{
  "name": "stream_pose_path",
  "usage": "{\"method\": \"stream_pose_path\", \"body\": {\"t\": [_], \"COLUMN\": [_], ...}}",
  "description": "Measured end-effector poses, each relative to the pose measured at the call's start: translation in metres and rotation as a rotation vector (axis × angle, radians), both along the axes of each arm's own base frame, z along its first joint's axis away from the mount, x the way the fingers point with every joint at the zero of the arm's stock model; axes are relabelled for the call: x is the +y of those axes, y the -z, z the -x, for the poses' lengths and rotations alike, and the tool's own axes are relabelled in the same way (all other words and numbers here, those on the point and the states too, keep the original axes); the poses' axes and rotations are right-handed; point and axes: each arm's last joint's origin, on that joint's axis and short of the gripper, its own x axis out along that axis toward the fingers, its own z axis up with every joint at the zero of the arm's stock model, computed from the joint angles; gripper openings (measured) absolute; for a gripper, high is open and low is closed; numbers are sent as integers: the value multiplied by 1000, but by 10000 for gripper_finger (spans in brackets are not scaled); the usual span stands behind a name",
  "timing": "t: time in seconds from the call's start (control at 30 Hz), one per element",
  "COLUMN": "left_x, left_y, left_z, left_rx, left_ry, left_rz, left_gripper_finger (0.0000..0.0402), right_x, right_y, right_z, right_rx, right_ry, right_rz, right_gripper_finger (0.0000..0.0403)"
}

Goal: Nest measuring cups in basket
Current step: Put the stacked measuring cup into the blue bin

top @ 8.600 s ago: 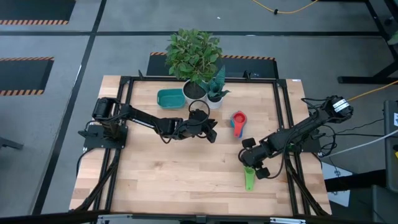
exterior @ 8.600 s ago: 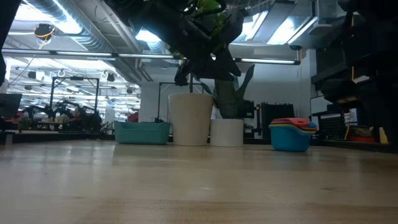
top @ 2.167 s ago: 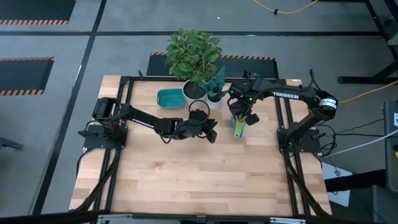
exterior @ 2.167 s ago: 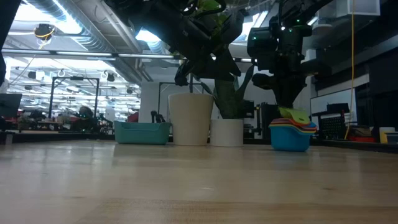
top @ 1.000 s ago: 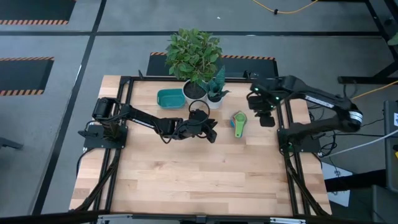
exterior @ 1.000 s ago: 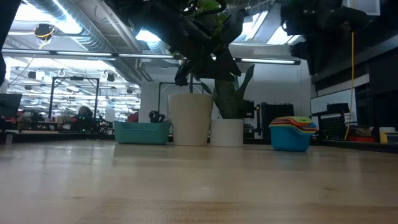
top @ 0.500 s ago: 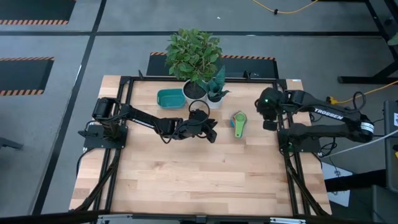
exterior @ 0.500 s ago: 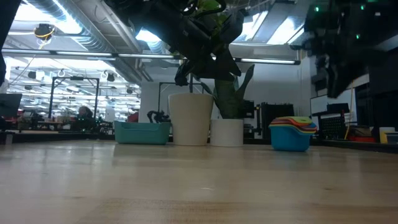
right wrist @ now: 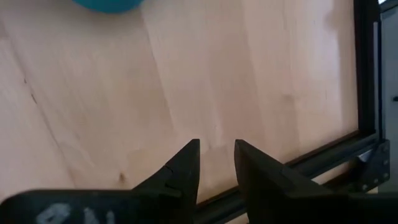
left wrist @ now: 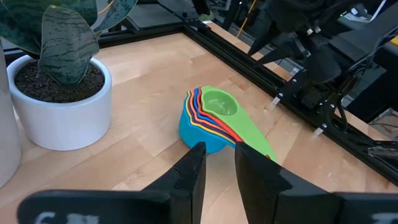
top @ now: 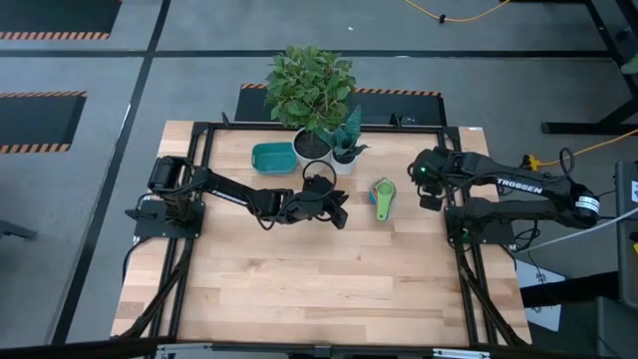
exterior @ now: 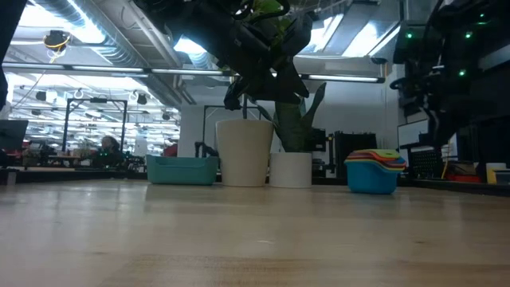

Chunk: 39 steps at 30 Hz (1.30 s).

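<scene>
The measuring cups (top: pixel 383 195) stand nested in one stack on the table right of centre, green on top with its handle toward the near edge; they also show in the low view (exterior: pixel 373 171) and the left wrist view (left wrist: pixel 211 118). The teal basket (top: pixel 273 157) sits at the far left, holding nothing (exterior: pixel 182 169). My left gripper (top: pixel 342 212) hovers just left of the stack, part open. My right gripper (top: pixel 427 189) hangs right of the stack, part open, above bare wood.
Two white plant pots stand at the far edge between basket and cups, a large one (top: pixel 312 145) and a small one (top: pixel 342 160) (left wrist: pixel 59 106). A black frame rail (top: pixel 454 179) runs along the table's right side. Bare wood (top: pixel 319 279) fills the near half.
My right arm has moved its gripper toward the table's far edge, to just right of the cup stack, and brought it higher, its arm folding back along the right rail. The stack of cups and my left arm have stayed still.
</scene>
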Motion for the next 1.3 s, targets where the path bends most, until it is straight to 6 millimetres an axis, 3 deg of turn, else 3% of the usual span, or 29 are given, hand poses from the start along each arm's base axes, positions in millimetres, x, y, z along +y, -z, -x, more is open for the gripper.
{"method": "stream_pose_path", "body": {"t": [0.3, 0.6, 0.9, 1.3], "left_x": [0, 0, 0, 1], "left_y": [0, 0, -1, -28], "left_z": [0, 0, 0, 10], "left_rx": [0, 21, 35, 12], "left_ry": [0, 14, 25, 47], "left_rz": [0, -37, -64, -128], "left_gripper_finger": [79, 79, 79, 79], "right_x": [-4, -18, -26, -36], "right_y": [2, 20, 36, 51], "right_z": [-9, -14, -26, -54], "right_rx": [-18, 100, 112, -85], "right_ry": [-36, -17, -20, -76], "right_rz": [20, -59, -138, -227], "right_gripper_finger": [104, 104, 104, 104]}}
